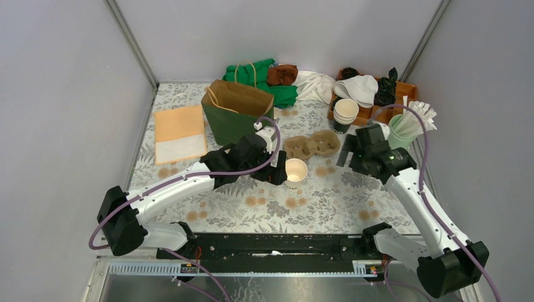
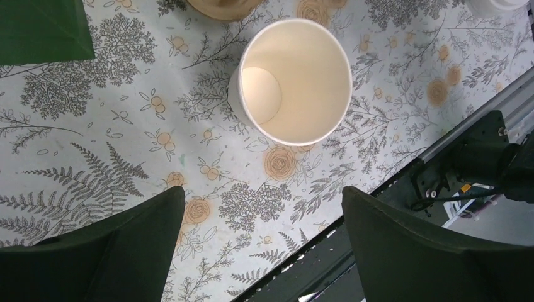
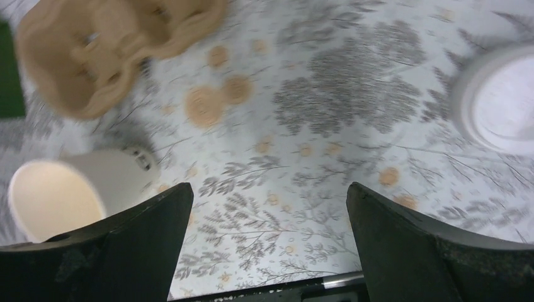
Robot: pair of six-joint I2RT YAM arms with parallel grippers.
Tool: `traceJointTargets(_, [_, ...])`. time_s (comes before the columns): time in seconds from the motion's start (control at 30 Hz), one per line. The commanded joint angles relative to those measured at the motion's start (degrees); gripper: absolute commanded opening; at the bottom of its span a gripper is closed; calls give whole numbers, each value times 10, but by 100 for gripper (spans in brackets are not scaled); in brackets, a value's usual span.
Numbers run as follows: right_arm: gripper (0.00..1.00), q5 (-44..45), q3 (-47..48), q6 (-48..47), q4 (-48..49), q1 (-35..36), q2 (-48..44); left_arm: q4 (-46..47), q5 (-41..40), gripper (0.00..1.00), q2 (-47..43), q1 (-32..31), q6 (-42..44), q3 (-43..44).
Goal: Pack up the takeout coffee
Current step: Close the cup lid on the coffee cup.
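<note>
Hovering near lidless cup [image 2: 296,82], left hand [image 2: 261,195] spread | right hand [image 3: 269,189] spread | white lid [image 3: 497,100] blurred, cut off at edge

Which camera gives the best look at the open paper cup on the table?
Left wrist: it looks straight down into the open paper cup, whole rim sharp. Top external shows it small beside the left gripper; right wrist shows it blurred, partly behind a finger.
</note>
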Motion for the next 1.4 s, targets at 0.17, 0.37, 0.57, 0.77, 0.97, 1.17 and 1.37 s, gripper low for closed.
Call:
traceJointTargets(0.17, [100,-10,38,15,-102,-231,-9,57,-2,98,-1,-15,45,-9])
traceJointTargets(0.37, [91,8,65,31,-108,-315,25,80,9,98,-23,-22,68,-20])
traceJointTargets(0.57, [96,16,27,74,-47,-364,64,102,27,98,-33,-22,71,-34])
traceJointTargets(0.77, [100,-6,17,51,-7,-436,112,116,38,99,-59,-22,68,-53])
traceJointTargets(0.97, [100,-15,23,40,11,-476,142,112,38,99,-87,-22,74,-73])
traceJointTargets(1.17, [100,30,32,34,9,-487,170,111,40,99,-96,-22,77,-86])
traceJointTargets(1.37, [100,28,5,40,28,-492,179,103,36,99,-104,-22,84,-90])
